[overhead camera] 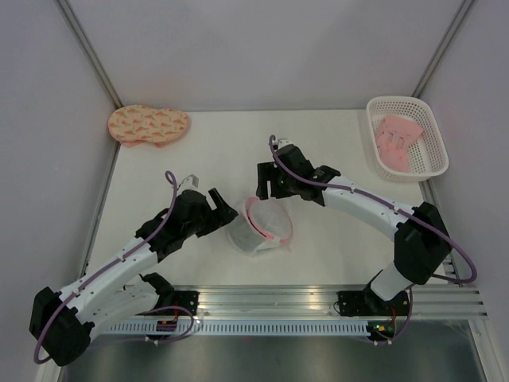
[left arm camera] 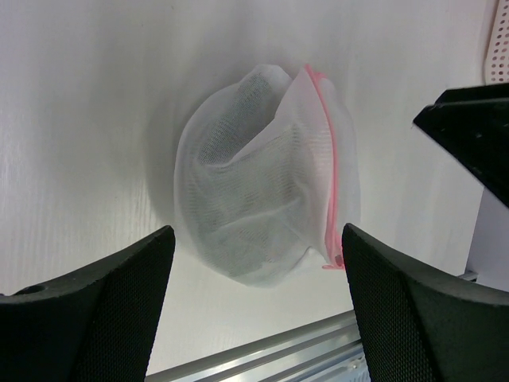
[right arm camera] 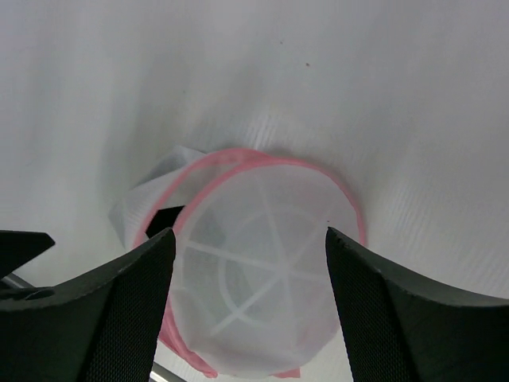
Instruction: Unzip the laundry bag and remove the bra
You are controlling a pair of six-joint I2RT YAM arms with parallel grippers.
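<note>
Laundry bag (overhead camera: pixel 258 229) lies on the desk (overhead camera: pixel 334 159), close to the near edge and about midway along it, between the two grippers; white mesh slumped and creased; pink zipper rim (left arm camera: pixel 330 171) runs down one side, with a flap of mesh standing up along it; in the right wrist view the rim shows as two pink lines parted on one side.

Bra: a grey shade shows through the mesh in the left wrist view; cannot tell whether this is it.

Left gripper (overhead camera: pixel 223 208) sits just beside the bag on the side toward the left edge; jaws spread wide, holding nothing; in its own view the bag sits between and beyond the fingers (left arm camera: pixel 103 310); contact with the mesh cannot be told.

Right gripper (overhead camera: pixel 270 187) hangs over the bag's far side; jaws likewise wide, holding nothing; its wrist view looks straight down on the round face of the bag, framed between its two fingers.

Far left corner: peach patterned pad (overhead camera: pixel 149 125), flat on the desk; far right corner: white lattice basket (overhead camera: pixel 429 119) with a pink garment (overhead camera: pixel 400 139) inside; both well apart from the bag.
</note>
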